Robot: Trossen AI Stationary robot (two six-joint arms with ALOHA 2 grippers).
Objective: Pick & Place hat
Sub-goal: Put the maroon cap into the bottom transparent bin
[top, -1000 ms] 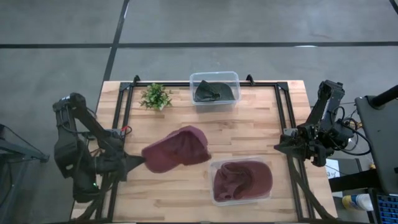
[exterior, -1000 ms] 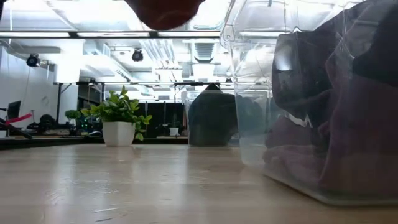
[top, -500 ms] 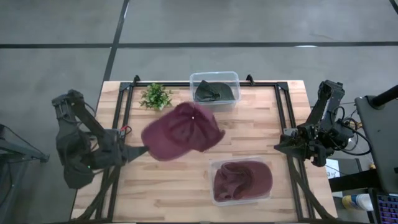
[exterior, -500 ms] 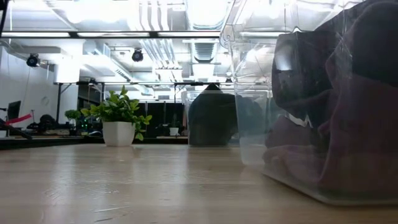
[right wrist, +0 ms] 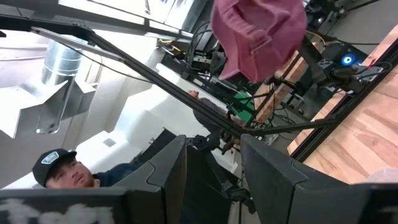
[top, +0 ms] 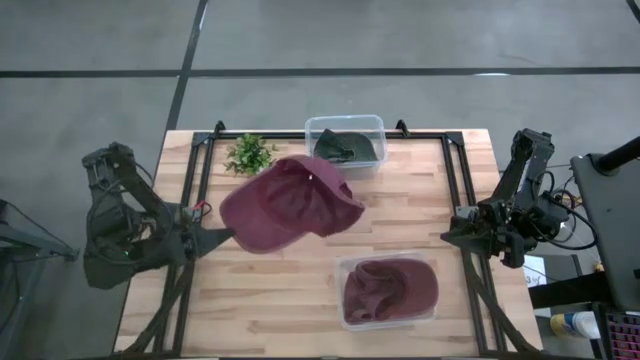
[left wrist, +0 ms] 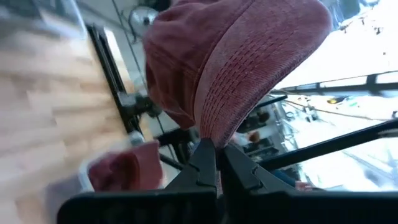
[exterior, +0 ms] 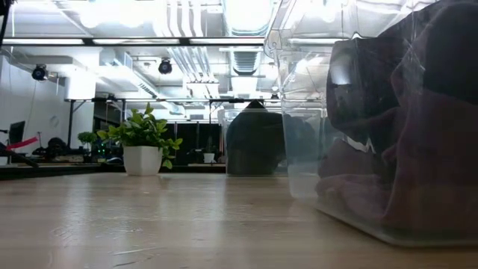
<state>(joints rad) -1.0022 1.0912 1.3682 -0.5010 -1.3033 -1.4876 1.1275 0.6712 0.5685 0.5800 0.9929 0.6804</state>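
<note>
Now lifted: the hat point(top: 290, 203), maroon, is held in the air above the middle of the surface point(top: 400, 215), carried by the left hand point(left wrist: 214, 163), which is clamped together on the hat's edge. In the left wrist view the two fingers point(left wrist: 202, 168) are seen pinched on the fabric just below the crown.

Change noted: one second ago the hat lay lower and nearer the front bin; half a second ago it had been raised and swung toward the back; now it is shown larger and further toward the plant point(top: 250, 155) and the back bin point(top: 346, 140). From the low view it is gone entirely, so it is judged well clear of the surface.

Other items: front bin point(top: 388, 290), holding a maroon hat already; back bin, holding a dark hat.

Right hand point(top: 452, 236): parked at the right edge, fingers apart, nothing held.

Meaning for the task: the pick is judged done; the carry is under way; placing is not yet done. The destination cannot be told.
</note>
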